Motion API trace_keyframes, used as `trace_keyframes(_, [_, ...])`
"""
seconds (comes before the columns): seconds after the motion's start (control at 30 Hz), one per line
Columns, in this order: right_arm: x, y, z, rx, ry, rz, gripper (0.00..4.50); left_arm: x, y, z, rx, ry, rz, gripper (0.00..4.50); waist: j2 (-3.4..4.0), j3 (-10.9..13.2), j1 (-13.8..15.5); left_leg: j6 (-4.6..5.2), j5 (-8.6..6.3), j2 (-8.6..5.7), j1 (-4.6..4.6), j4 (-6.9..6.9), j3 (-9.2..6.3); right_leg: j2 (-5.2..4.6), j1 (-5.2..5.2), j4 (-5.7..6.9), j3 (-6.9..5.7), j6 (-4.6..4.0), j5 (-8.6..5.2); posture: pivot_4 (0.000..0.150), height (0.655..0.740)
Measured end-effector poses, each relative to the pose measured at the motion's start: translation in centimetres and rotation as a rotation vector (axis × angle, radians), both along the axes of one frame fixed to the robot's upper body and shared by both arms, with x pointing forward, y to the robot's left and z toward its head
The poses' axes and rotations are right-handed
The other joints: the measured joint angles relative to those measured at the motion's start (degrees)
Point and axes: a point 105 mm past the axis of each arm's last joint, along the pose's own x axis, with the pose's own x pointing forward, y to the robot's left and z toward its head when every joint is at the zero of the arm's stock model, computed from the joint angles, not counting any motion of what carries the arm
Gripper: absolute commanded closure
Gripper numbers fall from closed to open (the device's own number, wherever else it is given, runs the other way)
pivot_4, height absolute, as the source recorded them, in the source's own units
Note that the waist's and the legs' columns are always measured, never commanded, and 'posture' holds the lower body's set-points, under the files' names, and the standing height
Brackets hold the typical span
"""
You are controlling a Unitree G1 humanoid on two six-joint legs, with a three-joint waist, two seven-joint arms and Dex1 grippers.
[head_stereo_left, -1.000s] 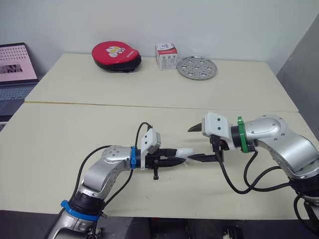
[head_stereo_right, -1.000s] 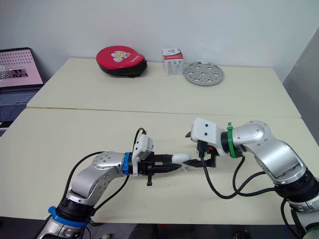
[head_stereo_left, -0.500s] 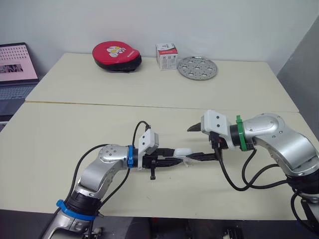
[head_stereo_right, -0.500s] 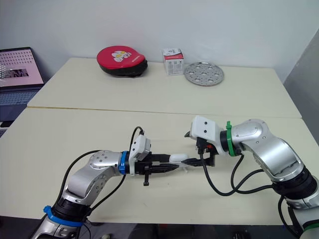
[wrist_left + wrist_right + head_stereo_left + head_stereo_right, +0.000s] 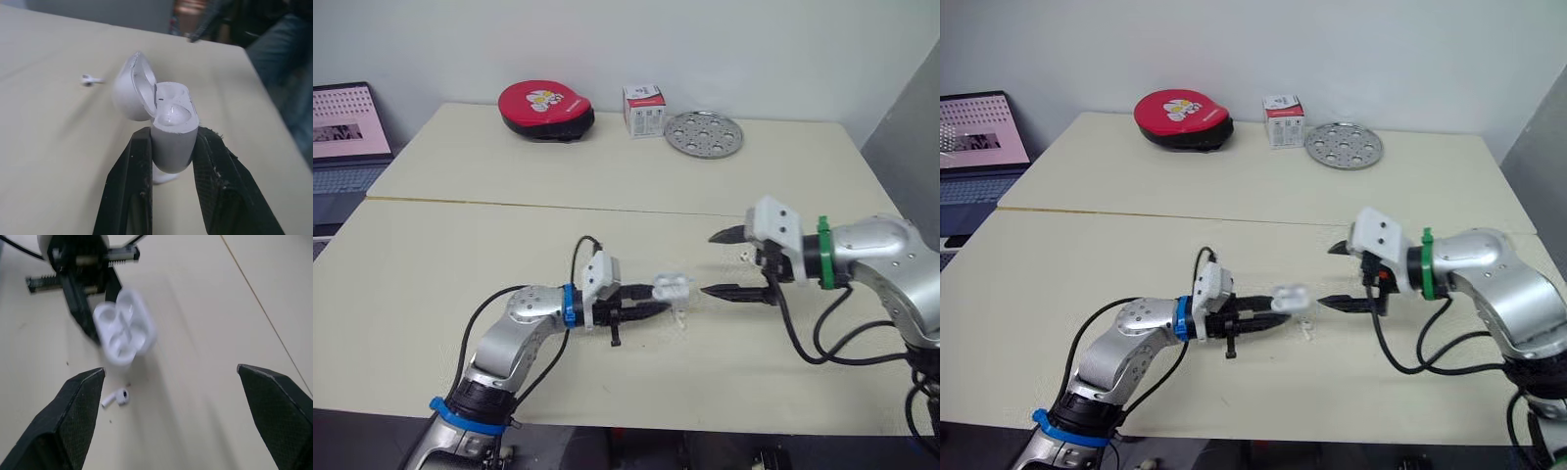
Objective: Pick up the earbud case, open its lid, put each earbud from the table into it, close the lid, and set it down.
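Observation:
The white earbud case (image 5: 672,286) is held just above the table, my left gripper (image 5: 651,300) shut on its base. In the left wrist view its lid (image 5: 131,93) stands hinged open and both wells look bare. One earbud (image 5: 680,316) lies on the table right under the case. A second earbud (image 5: 90,79) lies further off, near my right gripper. My right gripper (image 5: 717,262) hovers a short way to the right of the case, wide open and holding nothing.
At the far edge of the table sit a red round pouch (image 5: 546,110), a small white box (image 5: 643,110) and a perforated metal disc (image 5: 703,133). A laptop (image 5: 347,127) stands off the table's left side. A seam (image 5: 509,204) runs across the tabletop.
My right gripper has drawn back to the right from the case. The case lid, shut before, now stands open. The left gripper still holds the case.

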Motion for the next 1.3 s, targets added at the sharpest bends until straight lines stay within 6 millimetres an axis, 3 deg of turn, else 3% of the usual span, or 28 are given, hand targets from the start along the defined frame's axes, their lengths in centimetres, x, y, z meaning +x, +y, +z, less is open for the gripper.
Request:
trace_keyframes(0.17, [-0.7, -4.2, -1.7, 0.035, -0.003, -0.150, 0.00, 1.5, 2.5, 0.2, -0.033, -0.047, 0.154, 3.72, 0.00, 0.0, 0.0, 0.00, 0.00, 0.00, 0.01, -0.01, 0.03, 0.00, 0.07, -0.04, -0.04, 0.00, 0.00, 0.150, 0.7400])
trace_keyframes(0.3, [-2.3, -9.6, -4.5, -0.021, 0.002, -0.327, 0.00, 2.3, 5.2, -0.1, -0.026, -0.052, 0.264, 3.72, 0.03, 0.0, 0.2, -0.01, 0.00, -0.04, 0.07, 0.01, 0.11, 0.00, 0.17, -0.06, -0.06, 0.00, 0.00, 0.150, 0.7400])
trace_keyframes(0.47, [-4.2, -13.3, -6.2, -0.027, -0.018, -0.432, 0.00, 2.4, 5.6, -0.1, -0.034, -0.064, 0.286, 3.72, 0.01, 0.0, -0.1, -0.01, -0.01, -0.04, 0.65, -0.07, 0.20, 0.00, 0.82, -0.23, -0.06, 0.01, -0.01, 0.150, 0.7400])
trace_keyframes(0.8, [-6.0, -15.0, -7.3, -0.014, 0.027, -0.458, 0.00, 2.8, 6.2, -0.6, -0.032, -0.059, 0.320, 3.72, 0.02, 0.0, -0.3, -0.01, -0.01, -0.05, 0.97, -0.33, 0.49, 0.01, 0.94, -0.29, 0.26, 0.02, -0.01, 0.150, 0.7400])
trace_keyframes(0.97, [-6.1, -15.0, -7.3, -0.018, 0.025, -0.457, 0.00, 2.8, 6.3, -0.5, -0.033, -0.070, 0.321, 3.72, 0.02, 0.0, -0.4, -0.01, -0.01, -0.04, 1.00, -0.36, 0.53, 0.01, 0.93, -0.28, 0.28, 0.02, -0.01, 0.150, 0.7400])
trace_keyframes(1.03, [-6.4, -14.0, -7.3, -0.016, 0.045, -0.431, 0.00, 2.8, 6.3, -0.6, -0.031, -0.067, 0.322, 3.72, 0.03, 0.0, -0.4, -0.01, 0.00, -0.03, 1.01, -0.40, 0.53, 0.02, 0.93, -0.27, 0.29, 0.02, -0.01, 0.150, 0.7400])
trace_keyframes(1.17, [-6.4, -9.9, -7.6, 0.053, 0.069, -0.341, 0.00, 2.8, 6.4, -0.8, -0.029, -0.062, 0.321, 3.72, 0.03, 0.0, -0.4, -0.02, 0.00, -0.01, 1.02, -0.45, 0.52, 0.03, 0.91, -0.27, 0.28, 0.02, -0.01, 0.150, 0.7400])
trace_keyframes(1.3, [-4.7, -3.7, -7.2, 0.184, 0.043, -0.284, 0.00, 2.9, 6.4, -0.8, -0.022, -0.064, 0.313, 3.72, 0.03, 0.0, -0.4, -0.03, 0.01, 0.02, 1.05, -0.50, 0.51, 0.05, 0.86, -0.23, 0.28, 0.01, -0.01, 0.150, 0.7400])
